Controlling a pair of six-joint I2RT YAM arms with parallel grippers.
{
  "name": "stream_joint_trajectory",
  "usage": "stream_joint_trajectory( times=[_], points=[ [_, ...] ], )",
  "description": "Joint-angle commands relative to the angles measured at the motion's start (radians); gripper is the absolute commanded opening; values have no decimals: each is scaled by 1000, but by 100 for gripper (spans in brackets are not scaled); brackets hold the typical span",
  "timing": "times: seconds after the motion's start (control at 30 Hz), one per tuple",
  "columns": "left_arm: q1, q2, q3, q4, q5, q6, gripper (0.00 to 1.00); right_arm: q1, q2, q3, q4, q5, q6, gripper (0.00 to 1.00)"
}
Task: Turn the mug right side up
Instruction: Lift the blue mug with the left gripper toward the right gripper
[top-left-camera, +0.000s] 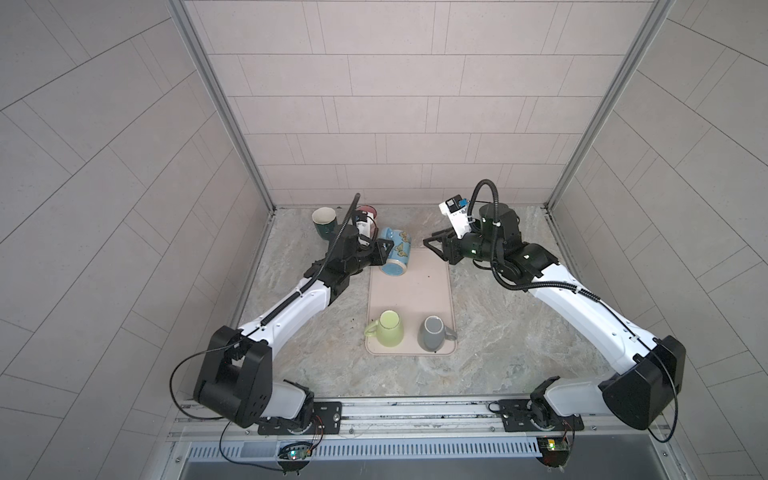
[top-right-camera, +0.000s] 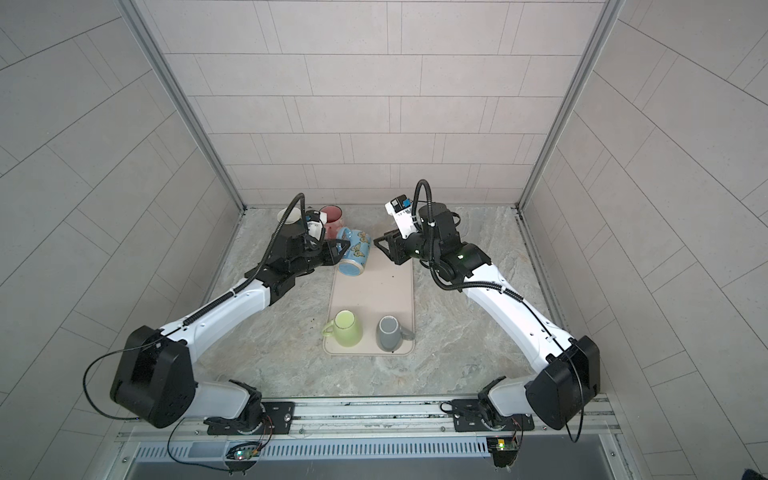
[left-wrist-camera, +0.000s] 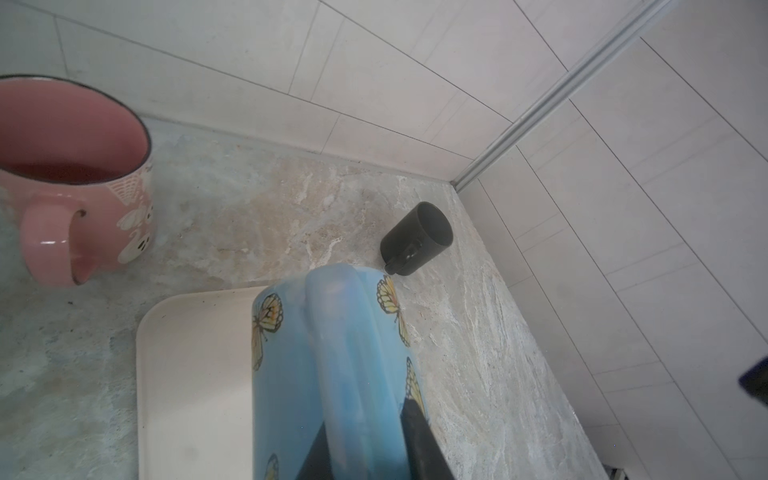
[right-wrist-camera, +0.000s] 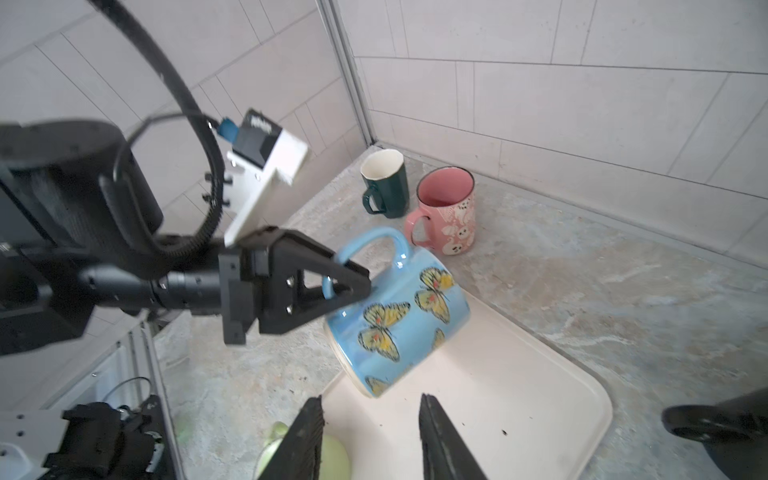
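**Mug half-turned, not yet upright**

My left jaws clamp the handle, holding the blue butterfly body tilted near sideways over the far corner of the beige mat. Finishing the roll and setting it down are still to do. My left arm reaches forward with the wrist rolled. My right jaws hang open and empty nearby.

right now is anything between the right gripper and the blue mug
Nothing visible. Only bare mat lies between the open right gripper and the blue mug, which the left gripper holds tilted by its handle. The pink mug and green mug stand behind it, out of that path.
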Motion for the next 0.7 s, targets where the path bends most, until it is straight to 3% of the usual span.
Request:
stream_joint_trajectory(
  times=[0.0,0.23,0.67],
  points=[
    [-25,-83,-17,363,-57,113,0,0,40,54,-6,-112,76,44],
    [-56,-105,-119,558,-133,160,0,0,102,78,72,-200,195,45],
    [-118,-100,-174,679,-204,244,0,1,206,71,352,-360,455,46]
  ],
)
